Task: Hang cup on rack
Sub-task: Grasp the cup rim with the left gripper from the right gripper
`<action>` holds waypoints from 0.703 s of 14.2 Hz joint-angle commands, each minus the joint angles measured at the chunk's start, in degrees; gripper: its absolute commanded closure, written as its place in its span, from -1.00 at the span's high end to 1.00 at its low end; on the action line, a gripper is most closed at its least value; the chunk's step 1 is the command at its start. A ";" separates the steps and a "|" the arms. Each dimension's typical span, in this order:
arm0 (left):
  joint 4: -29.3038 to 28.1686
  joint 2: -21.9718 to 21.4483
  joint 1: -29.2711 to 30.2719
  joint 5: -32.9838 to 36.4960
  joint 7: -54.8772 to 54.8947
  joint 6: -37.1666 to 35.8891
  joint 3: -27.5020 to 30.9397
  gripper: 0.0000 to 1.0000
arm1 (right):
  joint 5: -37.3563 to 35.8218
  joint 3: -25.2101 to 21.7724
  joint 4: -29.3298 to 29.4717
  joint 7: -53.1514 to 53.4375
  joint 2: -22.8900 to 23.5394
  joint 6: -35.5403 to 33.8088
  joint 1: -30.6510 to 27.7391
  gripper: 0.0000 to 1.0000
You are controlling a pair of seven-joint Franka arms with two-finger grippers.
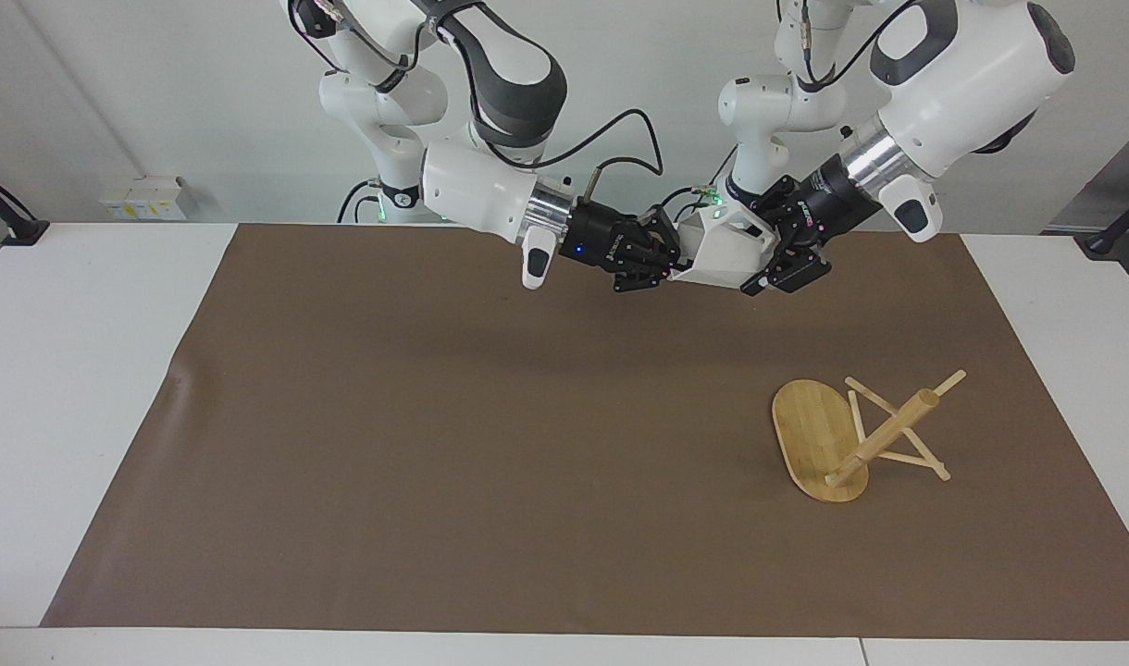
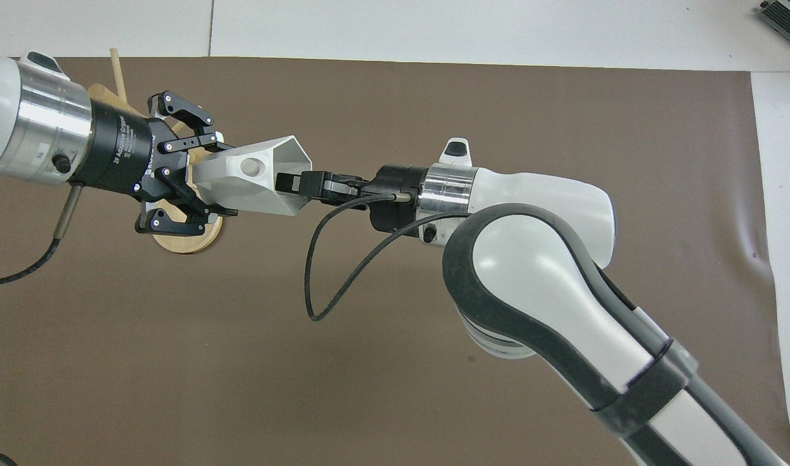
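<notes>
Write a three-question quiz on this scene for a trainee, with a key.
1. True or false: the cup already hangs on the rack.
2. Which arm's tool has a finger inside the cup's open rim? A, the left arm's. B, the right arm's. C, neither.
3. Fill in: the rack is toward the ___ arm's end of the table.

Key:
1. False. The cup is held in the air, apart from the rack.
2. B, the right tool.
3. left
</notes>
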 commanded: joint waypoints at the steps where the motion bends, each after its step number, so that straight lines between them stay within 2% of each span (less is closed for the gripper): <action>1: 0.14 -0.17 0.35 -0.28 -1.09 -0.10 0.18 -1.00 | 1.08 0.75 0.07 0.47 -0.01 0.16 -0.38 -1.00; 6: 0.23 -0.26 0.61 0.16 -3.72 1.04 0.70 -1.00 | 0.56 0.75 0.16 2.40 -0.01 0.16 -0.38 -0.99; 7: 0.23 -0.26 0.70 0.16 -3.81 1.05 0.70 -1.00 | 0.47 0.75 0.16 2.41 -0.01 0.25 -0.38 -0.24; 8: 0.14 -0.26 0.70 0.16 -3.90 1.05 0.79 -1.00 | 0.47 0.75 0.07 2.93 -0.01 0.16 -0.38 0.41; 10: 0.14 -0.26 0.70 0.25 -4.25 1.13 0.79 -1.00 | 0.38 0.75 0.16 4.16 -0.09 0.25 -0.38 0.99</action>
